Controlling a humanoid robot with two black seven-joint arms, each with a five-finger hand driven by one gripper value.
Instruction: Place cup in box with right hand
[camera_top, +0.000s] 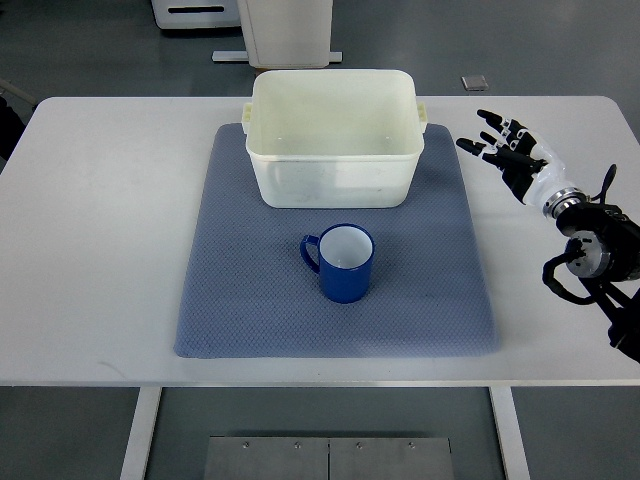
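A blue cup (341, 262) with a white inside stands upright on the blue mat (240, 290), its handle pointing left. Behind it on the mat sits a white plastic box (332, 170), and nothing shows inside it. My right hand (500, 143) hovers over the table at the right, beyond the mat's edge, level with the box. Its fingers are spread and hold nothing. The cup is well to the left and nearer to me than the hand.
The white table (90, 200) carries the mat in its middle. A white machine base (285, 30) stands on the floor behind the table. A small grey square (475, 82) lies on the floor at the back right.
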